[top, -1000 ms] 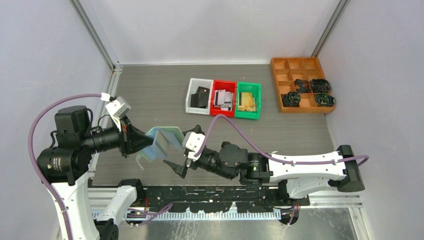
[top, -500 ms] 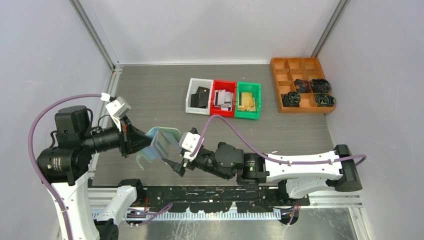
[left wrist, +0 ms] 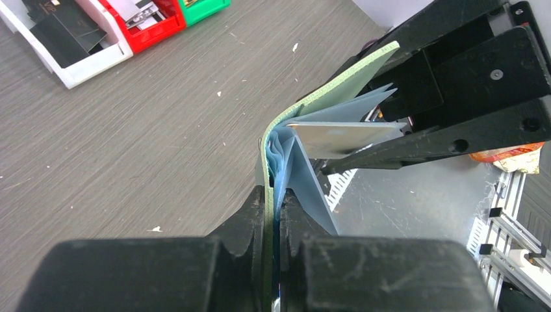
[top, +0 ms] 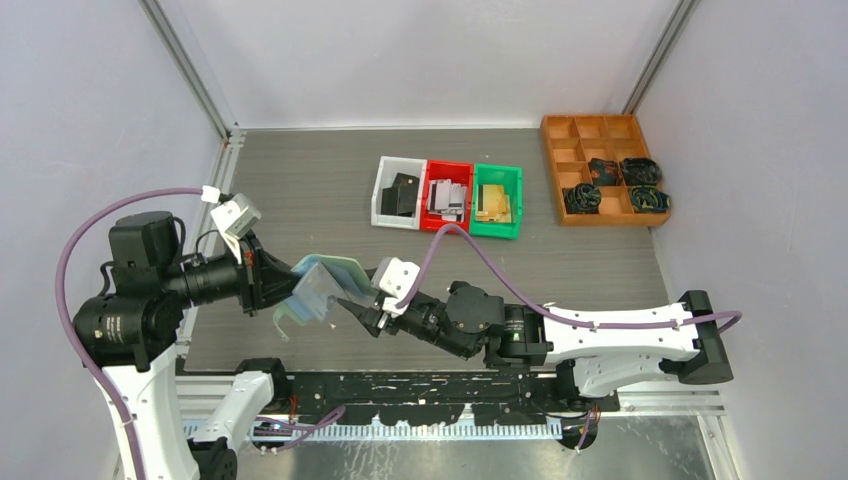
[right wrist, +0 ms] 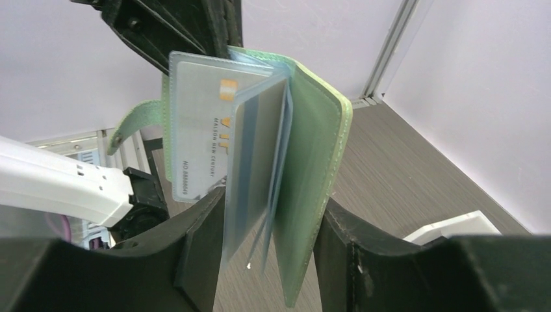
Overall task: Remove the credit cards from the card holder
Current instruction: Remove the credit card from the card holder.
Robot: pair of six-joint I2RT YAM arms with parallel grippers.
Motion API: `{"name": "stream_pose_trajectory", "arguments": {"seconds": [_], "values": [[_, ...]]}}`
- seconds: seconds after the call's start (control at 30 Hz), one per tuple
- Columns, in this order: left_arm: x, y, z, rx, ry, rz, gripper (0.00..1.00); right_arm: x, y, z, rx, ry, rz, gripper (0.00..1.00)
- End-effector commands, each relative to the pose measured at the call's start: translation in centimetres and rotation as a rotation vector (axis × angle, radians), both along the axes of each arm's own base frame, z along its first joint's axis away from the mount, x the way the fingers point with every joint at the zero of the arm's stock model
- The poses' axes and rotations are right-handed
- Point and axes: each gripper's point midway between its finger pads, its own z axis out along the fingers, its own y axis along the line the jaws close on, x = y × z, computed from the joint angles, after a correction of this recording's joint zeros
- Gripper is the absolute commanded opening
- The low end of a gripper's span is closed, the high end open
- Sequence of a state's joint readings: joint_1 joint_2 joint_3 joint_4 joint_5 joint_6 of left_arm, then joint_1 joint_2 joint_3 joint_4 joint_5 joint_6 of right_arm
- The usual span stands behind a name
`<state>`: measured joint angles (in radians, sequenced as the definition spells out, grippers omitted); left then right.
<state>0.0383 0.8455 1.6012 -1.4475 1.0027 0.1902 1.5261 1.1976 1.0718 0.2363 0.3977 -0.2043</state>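
1. Above the tabletop at left, the card holder was clamped at its fold by the left gripper's jaws.
2. Rightward, the right gripper's jaws were spread around its fanned pockets, one silver-grey card lodged inside.
3. Extraction was judged begun; pinching that card alone was called for next.

Right wrist view: the lower corners of the card holder are visible between the right tool's open fingers at bottom centre, and whether the tool presses it cannot be told. Small print on the pocketed card is readable. Left wrist view: the white bin is cut off at upper left, and the left tool hides the card holder's near edge.
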Motion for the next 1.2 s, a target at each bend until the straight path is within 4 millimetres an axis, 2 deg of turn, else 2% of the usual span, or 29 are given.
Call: {"name": "stream_pose_trajectory", "arguments": {"seconds": [0.0,0.2,0.3,0.43,0.57,0.6,0.67,0.73,0.77,0.8,0.83,0.93,1.03,1.17], "values": [[-0.6,-0.6,2.0,-0.031,-0.086,-0.038,0.00,1.0,-1.5,2.7,0.069,-0.005,-0.071,0.53],[-0.8,-0.8,2.1,-0.043,-0.089,-0.055,0.00,1.4,-2.8,3.5,0.090,-0.004,-0.097,0.39],[-1.0,-0.9,2.3,-0.053,-0.098,-0.069,0.00,0.7,-2.6,3.8,0.098,-0.001,-0.049,0.32],[-1.4,-1.1,2.5,-0.061,-0.113,-0.092,0.00,-0.9,-1.9,4.1,0.095,0.023,0.091,0.26],[-2.1,-1.5,2.6,-0.079,-0.123,-0.132,0.00,-1.7,-1.2,3.9,0.069,0.105,0.250,0.23],[-2.2,-1.5,2.6,-0.084,-0.125,-0.138,0.00,-2.5,-0.9,3.7,0.059,0.126,0.324,0.19],[-2.4,-1.6,2.6,-0.086,-0.133,-0.143,0.00,-2.1,-0.7,3.1,0.037,0.144,0.343,0.14],[-2.6,-1.6,2.6,-0.086,-0.138,-0.151,0.00,-1.3,-0.4,2.6,-0.001,0.162,0.302,0.01],[-2.7,-1.6,2.5,-0.084,-0.141,-0.152,0.00,-0.9,-0.4,2.0,-0.034,0.168,0.281,0.01],[-2.6,-1.6,2.3,-0.080,-0.143,-0.149,0.02,-0.6,-0.6,1.9,-0.042,0.166,0.265,0.01],[-2.5,-1.5,2.2,-0.071,-0.145,-0.139,0.11,-0.3,-0.8,2.1,-0.039,0.163,0.245,0.01],[-1.0,-0.6,1.2,-0.019,-0.156,-0.066,0.46,1.2,-2.0,2.7,-0.062,0.150,0.156,0.01],[0.8,0.1,1.2,-0.006,-0.174,0.031,0.51,2.4,-3.2,3.1,-0.124,0.134,0.079,0.01],[1.6,0.1,3.1,-0.084,-0.249,0.113,0.53,2.8,-4.1,3.4,-0.205,0.124,0.048,0.01]]}}
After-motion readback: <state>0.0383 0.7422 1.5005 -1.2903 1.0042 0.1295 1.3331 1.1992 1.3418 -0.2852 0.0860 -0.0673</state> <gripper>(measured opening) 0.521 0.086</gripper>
